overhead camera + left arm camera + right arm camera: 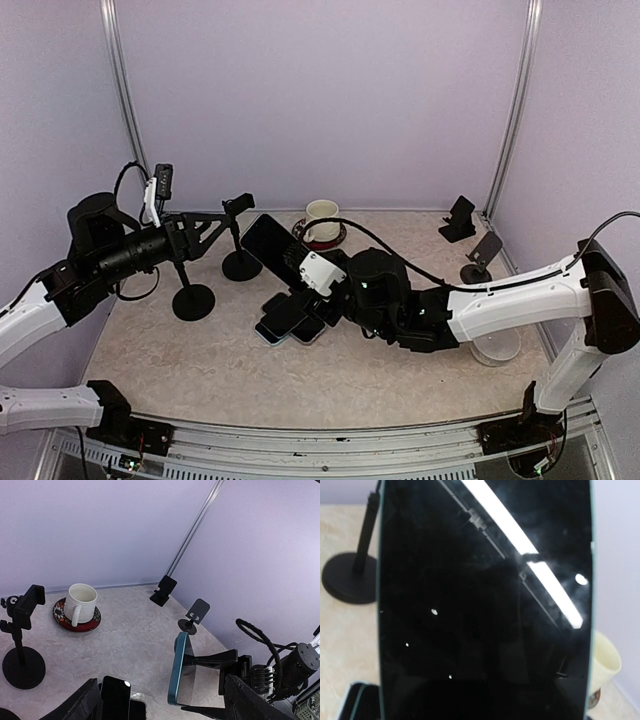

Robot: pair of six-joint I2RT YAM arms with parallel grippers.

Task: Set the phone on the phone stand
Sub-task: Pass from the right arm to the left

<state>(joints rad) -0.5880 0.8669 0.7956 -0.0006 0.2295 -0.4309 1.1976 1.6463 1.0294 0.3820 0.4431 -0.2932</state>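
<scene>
Your right hand (292, 265) is gripping the phone (262, 240) by its edges, holding it tilted above the surface (200, 370), just beside a clamp-topped phone stand (241, 262). Your left hand (222, 222) is hovering, fingers spread and holding nothing, by that stand's clamp. Spare phones (290, 318) are lying directly below, a second stand (193, 300) is standing nearby, and a mug (322, 218) is sitting behind.

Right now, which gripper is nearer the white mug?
Right. The right gripper, jaws shut on the phone, sits just in front of the mug, toward the near edge. The left gripper, jaws open, is farther off to the mug's left, beside the clamp stand.
</scene>
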